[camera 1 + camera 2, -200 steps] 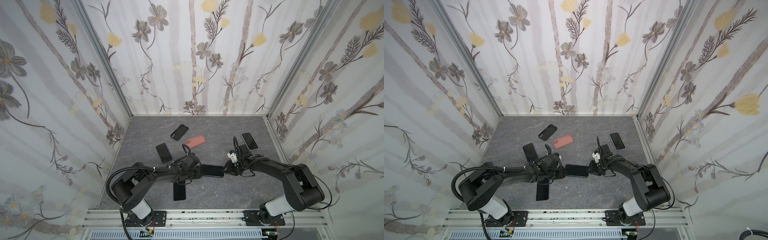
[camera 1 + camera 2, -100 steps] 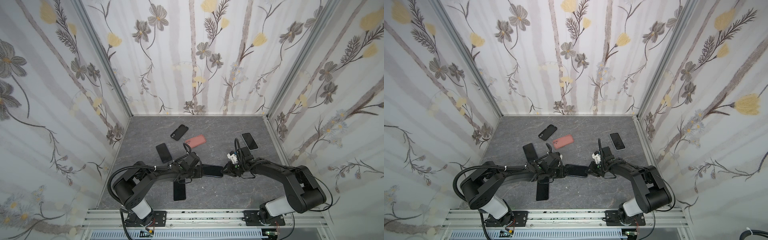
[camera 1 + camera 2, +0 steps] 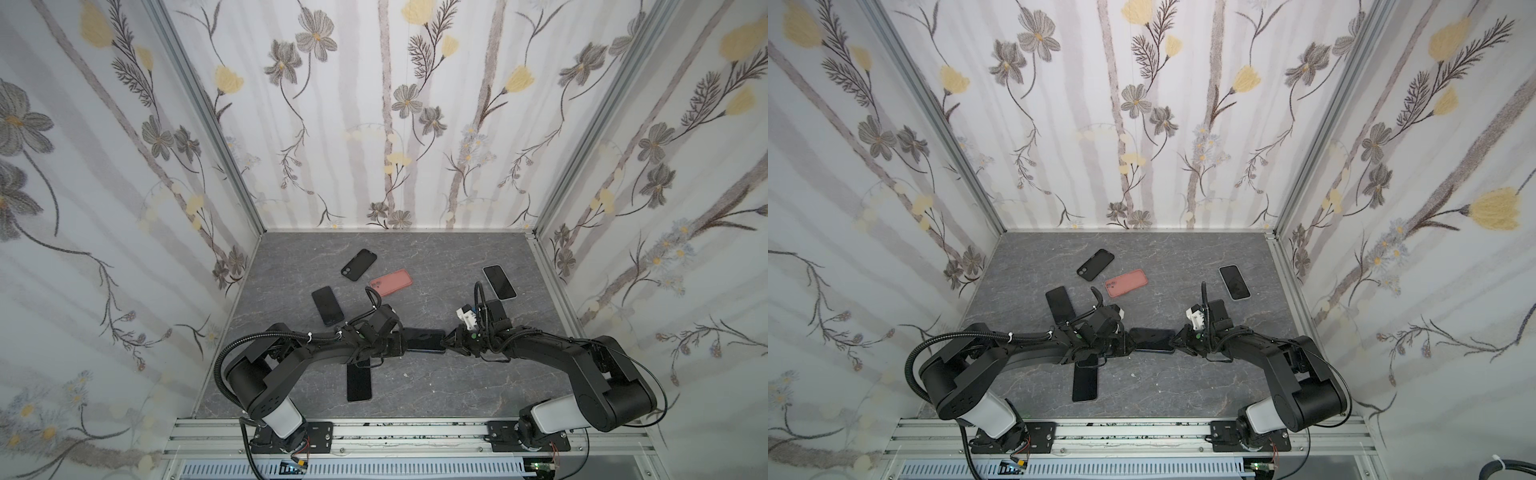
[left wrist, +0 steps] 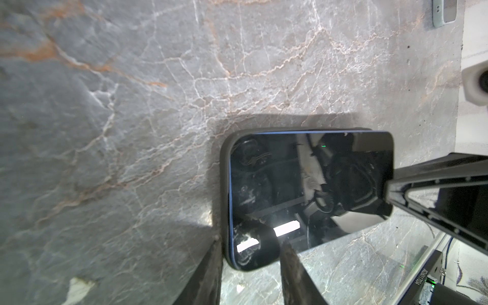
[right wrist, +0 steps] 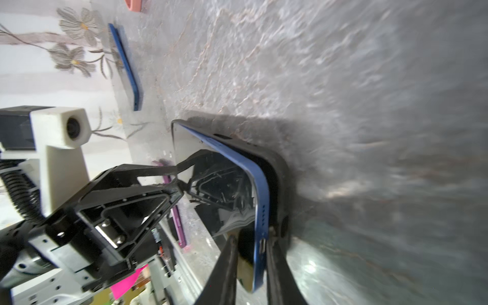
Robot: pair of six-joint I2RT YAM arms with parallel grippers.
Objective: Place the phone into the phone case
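The phone point(image 3: 424, 340) point(image 3: 1152, 338) has a blue rim and a dark screen. It lies partly inside a black phone case point(image 4: 225, 184) point(image 5: 280, 171), held just off the grey floor between both arms. My left gripper point(image 3: 401, 343) point(image 4: 249, 240) is astride its left corner, one finger against the case's outer end and the other at the screen's edge. My right gripper point(image 3: 445, 343) point(image 5: 252, 235) is shut on the phone's point(image 5: 260, 200) port end, which stands out of the case there. The underside of the case is hidden.
A pink case point(image 3: 391, 282) and a black one point(image 3: 359, 264) lie behind. A dark phone point(image 3: 328, 305) lies at the left, another point(image 3: 359, 382) half under my left arm, and a white-rimmed phone point(image 3: 499, 281) at the back right. Walls enclose three sides.
My right gripper has edged left toward the phone and its jaws have narrowed onto the port end. The left gripper and the phone have hardly moved.
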